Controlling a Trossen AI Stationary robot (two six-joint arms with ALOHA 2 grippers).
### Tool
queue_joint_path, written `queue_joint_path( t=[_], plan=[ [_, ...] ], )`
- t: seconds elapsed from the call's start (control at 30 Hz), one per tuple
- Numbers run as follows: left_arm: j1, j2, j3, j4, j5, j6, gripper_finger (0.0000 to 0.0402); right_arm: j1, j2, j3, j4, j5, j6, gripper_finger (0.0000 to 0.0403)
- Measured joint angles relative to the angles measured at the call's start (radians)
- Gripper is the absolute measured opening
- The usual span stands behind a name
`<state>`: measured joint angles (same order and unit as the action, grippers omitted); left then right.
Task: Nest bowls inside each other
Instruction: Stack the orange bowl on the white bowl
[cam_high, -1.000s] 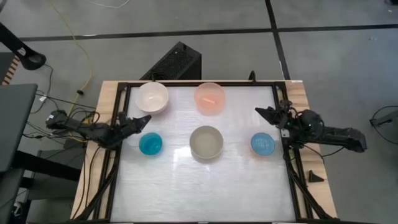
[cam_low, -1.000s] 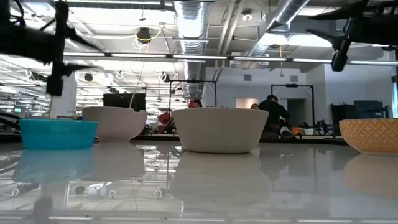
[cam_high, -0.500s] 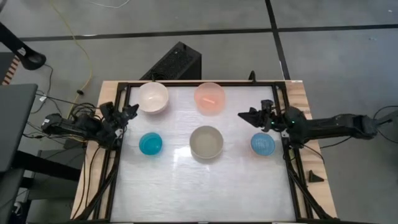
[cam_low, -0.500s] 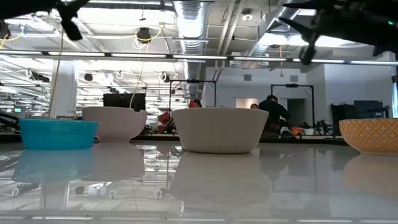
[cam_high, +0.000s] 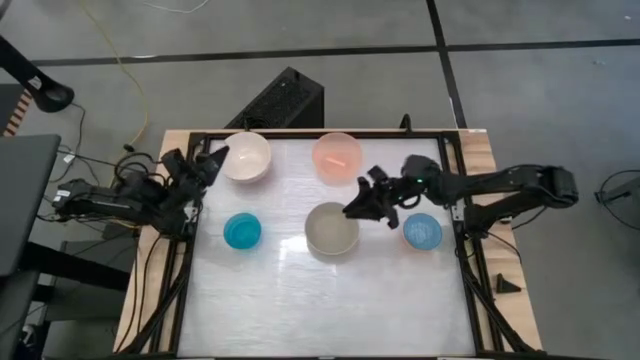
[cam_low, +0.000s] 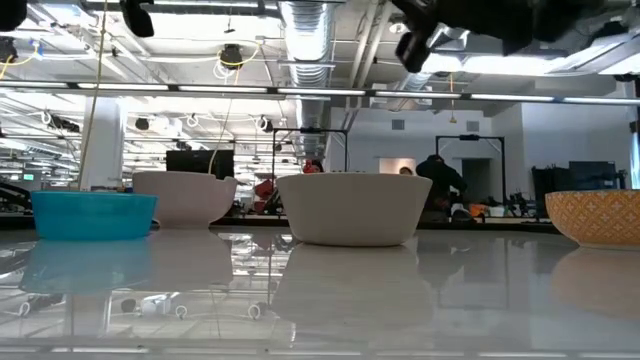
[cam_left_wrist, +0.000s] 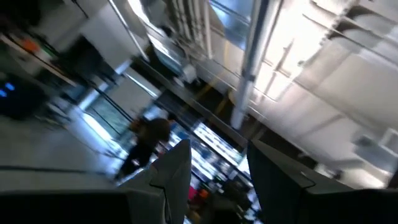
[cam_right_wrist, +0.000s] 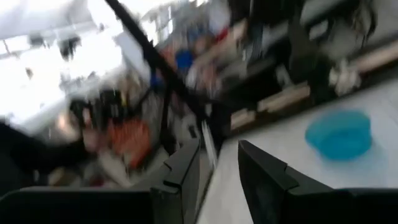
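Observation:
Five bowls stand apart on the white tabletop, each on its base. A white bowl (cam_high: 246, 157) and a pale pink bowl (cam_high: 337, 157) are at the far side. Nearer are a blue bowl (cam_high: 242, 231), a grey-beige bowl (cam_high: 331, 228) and a second blue bowl (cam_high: 422, 231). My left gripper (cam_high: 212, 162) hangs open in the air just left of the white bowl, with nothing between its fingers (cam_left_wrist: 177, 163). My right gripper (cam_high: 358, 195) is open too, high above the right rim of the grey-beige bowl.
A black frame (cam_high: 190, 200) runs along the table's left, right and far edges. A black box (cam_high: 283, 100) stands on the floor behind the far edge. The low view shows the room beyond, with a person (cam_low: 437, 182) far off. The near half of the tabletop (cam_high: 320, 300) is bare.
My right gripper has swung from the table's right edge toward the left and risen, and is now above the right rim of the grey-beige bowl. My left gripper has risen, rolled and drawn toward the far edge, beside the white bowl. No bowl has moved.

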<state>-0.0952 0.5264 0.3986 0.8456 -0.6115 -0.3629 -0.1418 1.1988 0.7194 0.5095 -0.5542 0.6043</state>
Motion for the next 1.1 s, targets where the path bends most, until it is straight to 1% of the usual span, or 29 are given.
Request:
queue_joint_path(
  t=[0.07, 0.17, 0.27, 0.33, 0.43, 0.5, 0.6, 0.67, 0.8, 0.93, 1.1],
  plan=[
    [0.0, -0.002, 0.007, 0.001, -0.011, 0.047, 0.0145, 0.008, 0.016, 0.049, -0.144, -0.016, -0.086, 0.0141],
    [0.0, -0.003, 0.007, -0.003, -0.01, 0.054, 0.0145, 0.013, 0.021, 0.113, -0.347, -0.016, -0.228, 0.0141],
    [-0.001, -0.003, 0.007, -0.033, 0.008, 0.02, 0.0145, 0.018, 0.016, 0.156, -0.482, -0.003, -0.341, 0.0145],
    [-0.001, -0.003, 0.007, -0.076, 0.017, -0.016, 0.0145, 0.021, 0.015, 0.163, -0.536, -0.001, -0.382, 0.0155],
    [-0.001, -0.002, 0.007, -0.136, 0.023, -0.069, 0.0145, 0.023, 0.016, 0.164, -0.569, 0.027, -0.436, 0.0177],
    [-0.001, 0.006, 0.007, -0.164, 0.023, -0.094, 0.0145, 0.023, 0.023, 0.165, -0.579, 0.101, -0.482, 0.0195],
    [-0.001, 0.02, 0.007, -0.17, 0.023, -0.103, 0.0145, 0.005, 0.056, 0.165, -0.593, 0.245, -0.548, 0.0219],
    [-0.001, 0.033, 0.007, -0.17, 0.023, -0.109, 0.0145, -0.031, 0.09, 0.165, -0.592, 0.295, -0.545, 0.0228],
    [-0.001, 0.055, 0.006, -0.171, 0.023, -0.12, 0.0145, -0.121, 0.191, 0.164, -0.582, 0.296, -0.547, 0.0231],
    [-0.001, 0.072, 0.006, -0.17, 0.022, -0.121, 0.0145, -0.194, 0.272, 0.167, -0.496, 0.299, -0.597, 0.0225],
    [-0.001, 0.077, 0.006, -0.163, 0.016, -0.129, 0.0145, -0.275, 0.361, 0.235, -0.493, 0.298, -0.652, 0.0221]
  ],
)
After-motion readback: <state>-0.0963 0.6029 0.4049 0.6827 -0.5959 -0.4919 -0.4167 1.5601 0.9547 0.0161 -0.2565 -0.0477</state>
